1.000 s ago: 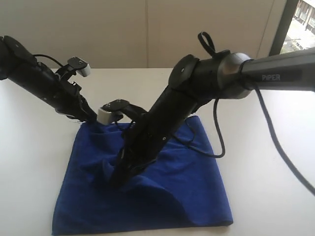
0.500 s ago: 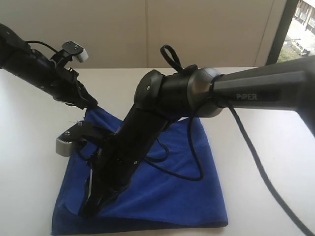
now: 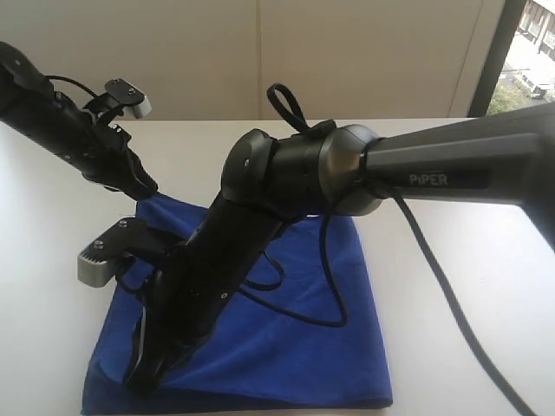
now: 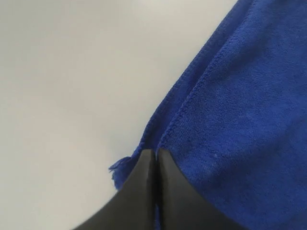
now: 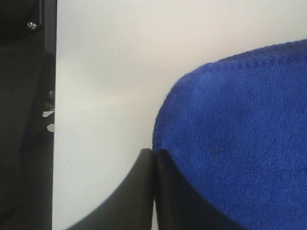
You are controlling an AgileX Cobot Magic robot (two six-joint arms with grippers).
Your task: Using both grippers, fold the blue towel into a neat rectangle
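The blue towel [image 3: 303,347] lies folded on the white table [image 3: 460,277]. My left gripper [image 3: 149,189] is at the towel's far left corner, lifting it a little. In the left wrist view its jaws [image 4: 154,152] are shut, with the hemmed edge of the towel [image 4: 240,120] pinched at their tip. My right gripper [image 3: 139,381], on the arm marked "PiPER", reaches across to the towel's near left corner. In the right wrist view that gripper [image 5: 153,153] is shut at a rounded fold of the towel [image 5: 240,143]. No white tag shows.
A black cable [image 3: 334,286] loops from the right arm over the towel. A window [image 3: 533,43] is at the back right, and a pale wall stands behind the table. A black frame [image 5: 24,120] borders the table in the right wrist view.
The right arm has swung from the towel's middle to its near left corner, drawing the cloth along. The left gripper has risen and pulled back slightly with the far corner.
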